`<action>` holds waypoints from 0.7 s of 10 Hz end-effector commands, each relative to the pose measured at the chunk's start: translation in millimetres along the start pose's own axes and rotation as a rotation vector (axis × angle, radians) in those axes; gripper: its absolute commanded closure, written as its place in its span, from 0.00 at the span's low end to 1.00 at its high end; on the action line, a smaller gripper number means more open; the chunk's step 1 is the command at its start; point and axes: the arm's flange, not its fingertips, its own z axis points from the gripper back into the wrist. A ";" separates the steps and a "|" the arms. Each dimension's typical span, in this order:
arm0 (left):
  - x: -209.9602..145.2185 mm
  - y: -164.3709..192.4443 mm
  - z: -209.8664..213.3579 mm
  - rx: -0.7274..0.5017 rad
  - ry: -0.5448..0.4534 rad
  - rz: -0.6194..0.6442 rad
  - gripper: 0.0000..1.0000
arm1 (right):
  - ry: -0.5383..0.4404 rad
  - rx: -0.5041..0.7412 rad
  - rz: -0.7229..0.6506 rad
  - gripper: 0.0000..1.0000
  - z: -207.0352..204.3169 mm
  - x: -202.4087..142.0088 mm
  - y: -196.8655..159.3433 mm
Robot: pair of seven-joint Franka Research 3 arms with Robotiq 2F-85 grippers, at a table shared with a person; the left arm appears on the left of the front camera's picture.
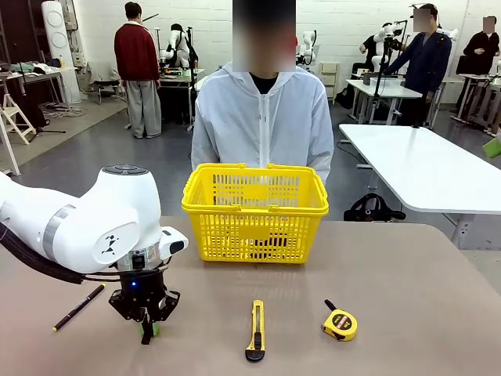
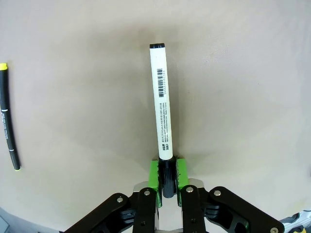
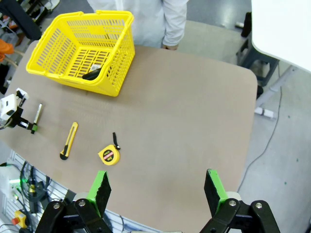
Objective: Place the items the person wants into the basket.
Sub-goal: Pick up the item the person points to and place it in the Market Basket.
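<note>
The white marker [image 2: 162,104] lies lengthwise ahead of my left gripper [image 2: 167,174], whose green pads are shut on its black cap end. That gripper [image 1: 146,327] is low over the table at the front left. Whether the marker still touches the tabletop I cannot tell. The yellow-and-black utility knife [image 1: 256,329] lies near the front middle, also seen as the knife [image 3: 68,141]. Behind it stands the yellow basket [image 1: 254,210], with the person in the white jacket [image 1: 262,117] just past it. My right gripper [image 3: 158,194] hangs open, high above the table's right side.
A thin black pen with a yellow tip [image 1: 78,307] lies left of my left gripper, the same pen [image 2: 8,121]. The round yellow tape measure [image 1: 340,323] sits right of the knife. A dark object [image 3: 92,74] lies inside the basket [image 3: 125,51].
</note>
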 end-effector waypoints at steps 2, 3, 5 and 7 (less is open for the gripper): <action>-3.7 10.3 11.1 0.016 -0.009 -0.028 1.00 | 0.010 0.000 0.000 0.00 -2.7 -0.5 0.1; -10.1 18.7 39.0 -0.010 -0.034 -0.017 0.86 | 0.010 0.000 0.000 0.00 -2.7 -0.5 0.1; -25.7 36.6 109.0 -0.006 -0.113 0.012 0.86 | 0.010 0.000 0.000 0.00 -2.7 -0.5 0.1; -40.2 40.9 163.2 -0.026 -0.161 -0.003 0.86 | 0.010 0.000 0.000 0.00 -2.7 -0.5 0.1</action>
